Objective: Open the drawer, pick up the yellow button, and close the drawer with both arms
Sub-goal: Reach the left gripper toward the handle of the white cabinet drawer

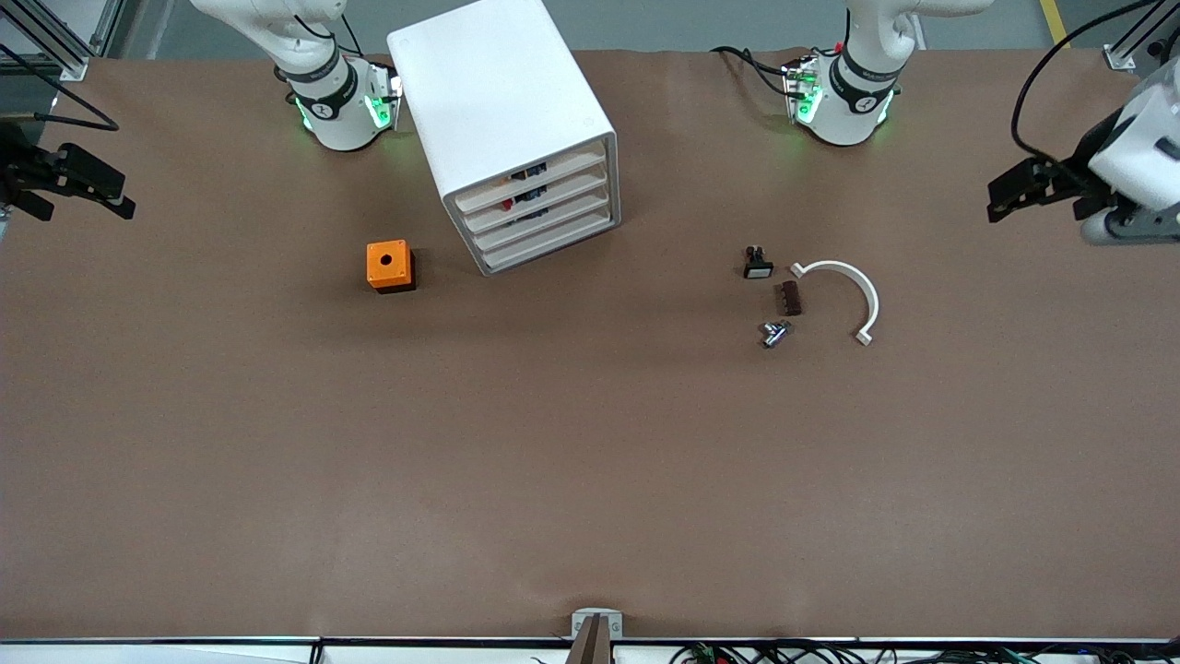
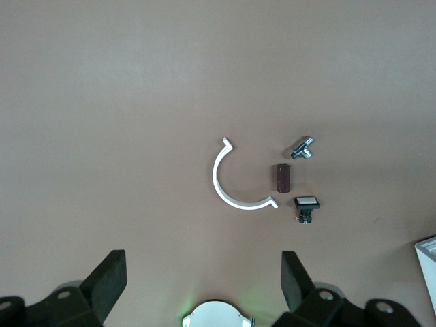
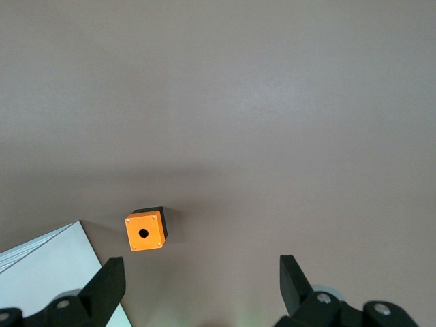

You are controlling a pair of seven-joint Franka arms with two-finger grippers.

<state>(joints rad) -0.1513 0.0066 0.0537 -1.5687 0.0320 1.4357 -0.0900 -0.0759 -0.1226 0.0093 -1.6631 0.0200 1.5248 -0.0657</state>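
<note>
**Drawers shut, button not yet reached**

All four drawers (image 1: 544, 218) of the white cabinet (image 1: 502, 111) are seen pushed in; small dark and red parts show through the gaps, but the button cannot be told apart. A light, stiff tray is judged likely, best hooked at its pale front strip. The left gripper (image 1: 1032, 189) and right gripper (image 1: 78, 180) are held spread wide and empty over the table's two ends.
</note>
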